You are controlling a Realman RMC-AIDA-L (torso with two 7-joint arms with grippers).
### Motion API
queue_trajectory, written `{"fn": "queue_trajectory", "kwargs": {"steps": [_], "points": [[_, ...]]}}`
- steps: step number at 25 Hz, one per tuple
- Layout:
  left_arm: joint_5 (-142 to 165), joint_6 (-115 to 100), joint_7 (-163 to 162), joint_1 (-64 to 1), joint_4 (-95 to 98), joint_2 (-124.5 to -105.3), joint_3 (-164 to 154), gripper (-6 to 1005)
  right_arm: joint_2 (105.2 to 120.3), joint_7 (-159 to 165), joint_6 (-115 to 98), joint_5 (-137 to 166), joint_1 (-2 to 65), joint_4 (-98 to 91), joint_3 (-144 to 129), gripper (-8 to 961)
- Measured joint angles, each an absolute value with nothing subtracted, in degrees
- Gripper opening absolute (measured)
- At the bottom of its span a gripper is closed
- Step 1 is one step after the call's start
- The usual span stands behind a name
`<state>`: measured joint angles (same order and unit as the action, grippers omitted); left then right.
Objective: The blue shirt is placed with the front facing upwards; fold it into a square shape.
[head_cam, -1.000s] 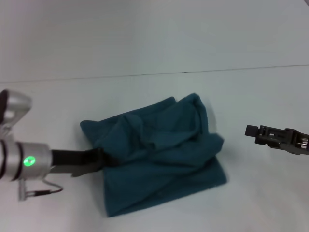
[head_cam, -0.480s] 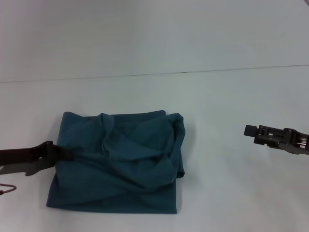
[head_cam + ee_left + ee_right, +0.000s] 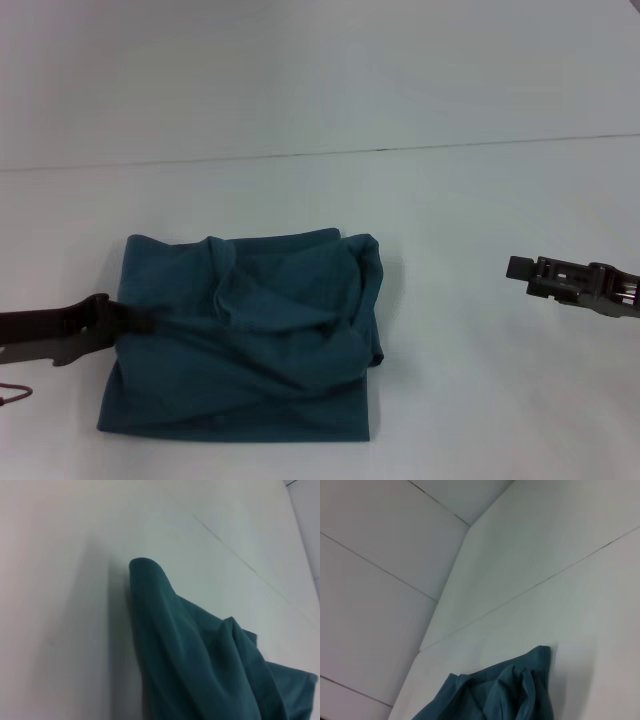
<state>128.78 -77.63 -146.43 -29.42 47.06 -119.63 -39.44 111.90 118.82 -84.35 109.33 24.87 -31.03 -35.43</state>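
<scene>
Pale bench, its plain top carrying on behind, one seam running across it. Lying left of centre on the bench: shirt, already down to a rough square bundle, bottom and right edges fairly straight, top layer heaped in loose ridges and rolls, far right corner bulging. No print or collar showing.

At the bundle's left edge, about halfway up: left pincer, low over the bench, tip buried in the cloth, apparently pinching a fold, with a taut crease running rightward from the spot. Well off to the right, above the bench and clear of the cloth: right pincer; whether spread or pressed together, cannot tell.

Judged from the drape: light, limp cotton, no stiffness at all, sagging wherever unsupported and dragging its lower layers along when tugged. Not fragile, not slippery, though inclined to bunch rather than slide flat. Best taken by edges and corners, nipping all layers together, never by the puffed middle. For squaring up, probably the rumpled far right corner for the right side and the near left corner for the left, then a gentle outward pull to flatten the ridges. Risk: catching only the top layer and unrolling the fold.
</scene>
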Motion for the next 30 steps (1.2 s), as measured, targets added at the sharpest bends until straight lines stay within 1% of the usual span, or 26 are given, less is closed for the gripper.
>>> {"fn": "queue_trajectory", "kwargs": {"steps": [7,12,18,21,26,30], "points": [[129.2,-81.4,-144.3,-28.8,49.0,-119.01,-35.7,93,111.88,118.8,-84.7,109.3,24.9,-31.0,-35.3,815],[130.3,-82.4,-144.6,-27.3,53.2,-118.99,-32.5,195,111.88,118.8,-84.7,109.3,25.0,-31.0,-35.3,814],[127.9,-85.5,-144.2,-26.0,54.3,-119.44,-25.7,386,111.88,119.0,-84.8,109.3,25.0,-31.0,-35.3,812],[123.4,-85.7,-144.0,-25.4,50.1,-119.74,-24.3,632,111.88,119.2,-84.9,109.3,25.0,-31.0,-35.5,812],[116.3,-83.3,-142.0,-25.1,42.3,-119.89,-24.3,745,111.84,119.3,-85.0,109.3,25.0,-31.0,-35.8,811],[115.3,-79.8,-140.4,-25.1,38.5,-119.91,-24.2,836,111.47,119.4,-85.0,109.3,25.1,-30.5,-36.1,810]]}}
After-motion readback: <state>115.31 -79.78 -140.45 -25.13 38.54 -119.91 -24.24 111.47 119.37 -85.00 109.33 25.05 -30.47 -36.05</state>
